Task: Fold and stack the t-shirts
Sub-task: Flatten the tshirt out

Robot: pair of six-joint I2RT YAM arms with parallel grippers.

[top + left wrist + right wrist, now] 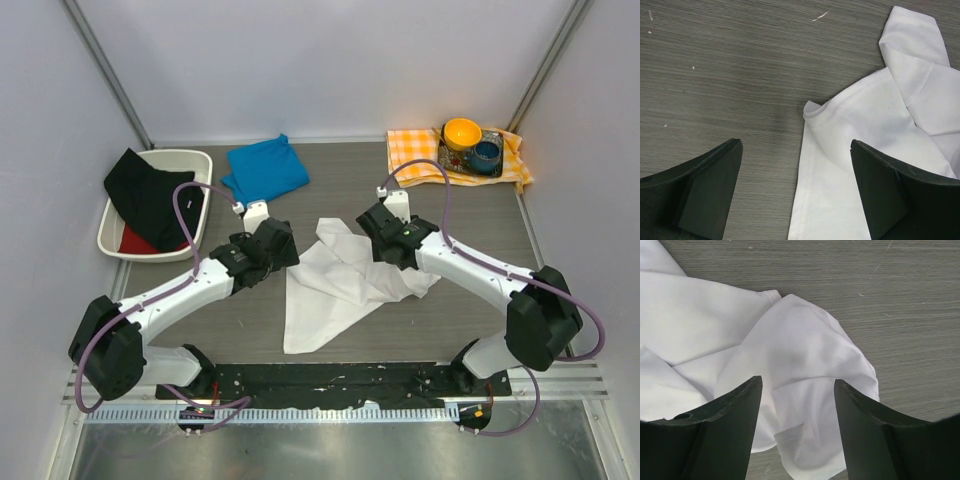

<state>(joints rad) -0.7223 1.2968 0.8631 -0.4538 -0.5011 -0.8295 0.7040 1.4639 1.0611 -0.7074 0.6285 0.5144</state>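
Note:
The white t-shirt (335, 285) lies crumpled in the middle of the table. The blue t-shirt (266, 170), a folded square, lies at the back left. My left gripper (283, 243) is open just above the white shirt's left hem; in the left wrist view (796, 145) the hem (810, 160) runs between the jaws. My right gripper (378, 232) is open over the shirt's right side; in the right wrist view (797, 382) rumpled white cloth (805, 365) lies under the jaws. Neither gripper holds anything.
A white bin (195, 160) with black and red cloth stands at the back left. An orange-and-white checked cloth (415, 150) at the back right carries a yellow bowl (462, 131) and a blue cup (487, 155).

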